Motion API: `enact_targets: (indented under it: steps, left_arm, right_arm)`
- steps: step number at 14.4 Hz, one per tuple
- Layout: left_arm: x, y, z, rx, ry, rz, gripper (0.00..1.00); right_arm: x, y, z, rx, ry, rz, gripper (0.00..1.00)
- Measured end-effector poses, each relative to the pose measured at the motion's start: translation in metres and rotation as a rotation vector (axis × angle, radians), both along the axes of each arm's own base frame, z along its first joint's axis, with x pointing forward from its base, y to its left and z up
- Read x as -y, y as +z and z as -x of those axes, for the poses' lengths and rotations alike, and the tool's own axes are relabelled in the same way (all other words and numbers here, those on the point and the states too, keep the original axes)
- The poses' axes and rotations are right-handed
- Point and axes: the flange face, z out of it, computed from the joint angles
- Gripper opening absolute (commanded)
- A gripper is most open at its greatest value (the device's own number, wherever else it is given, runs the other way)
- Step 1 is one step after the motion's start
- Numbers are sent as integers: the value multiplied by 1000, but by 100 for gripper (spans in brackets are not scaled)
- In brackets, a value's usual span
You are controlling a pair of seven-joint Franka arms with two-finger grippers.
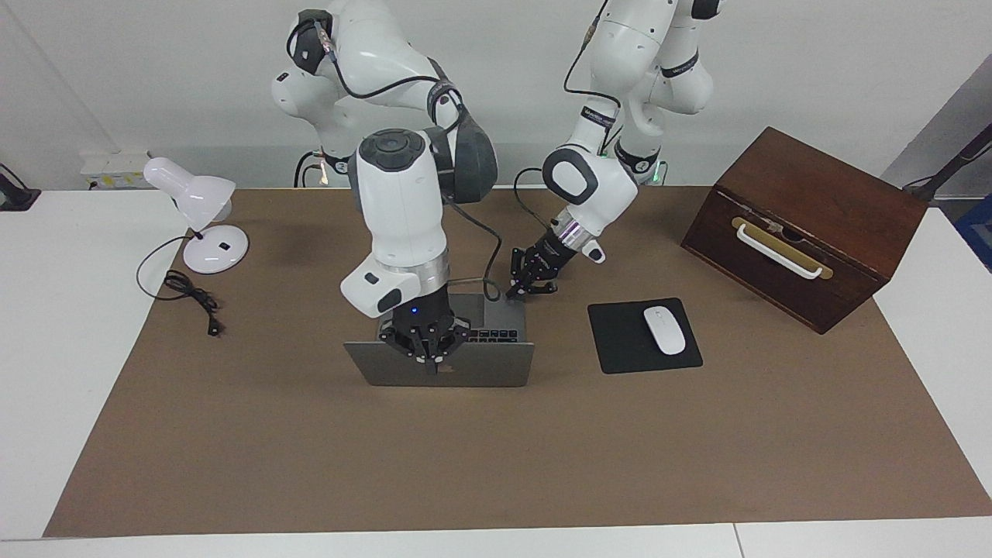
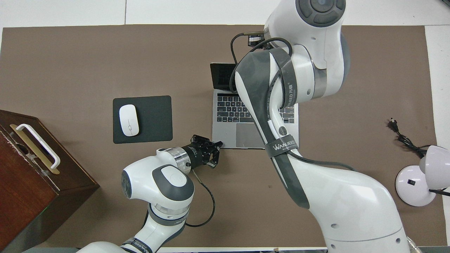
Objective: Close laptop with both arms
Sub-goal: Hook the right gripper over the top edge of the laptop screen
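Observation:
The silver-grey laptop (image 1: 488,370) stands open on the brown mat, its lid upright and its keyboard (image 2: 230,109) toward the robots. My right gripper (image 1: 431,361) is shut, with its fingertips just short of the lid's outer face at the middle of the top edge, over the logo. In the overhead view the right arm (image 2: 281,88) hides that gripper and most of the screen. My left gripper (image 1: 514,293) is shut, and its tips rest at the corner of the laptop's base (image 2: 225,140) nearest the robots, on the left arm's side. There the left gripper (image 2: 219,144) points at the palm rest.
A black mouse pad (image 1: 620,341) with a white mouse (image 1: 665,330) lies beside the laptop toward the left arm's end. A dark wooden box (image 1: 806,225) with a white handle stands past it. A white lamp (image 1: 203,203) and its cable (image 1: 194,298) are at the right arm's end.

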Motion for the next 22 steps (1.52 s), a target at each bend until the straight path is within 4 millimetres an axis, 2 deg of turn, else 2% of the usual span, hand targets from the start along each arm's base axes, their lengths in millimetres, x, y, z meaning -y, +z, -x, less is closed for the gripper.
enact_targets:
  steps: [10, 16, 22]
  left_arm:
    - [0, -1, -1, 13, -10, -3, 0]
    - [0, -1, -10, 18, 3, 0, 0]
    - [0, -1, -12, 18, 7, 1, 0]
  right_arm:
    - [0, -18, 7, -119, -14, -57, 0]
    - [6, -32, 11, -200, -29, -85, 0]
    - [15, -64, 14, -286, -64, -133, 0]
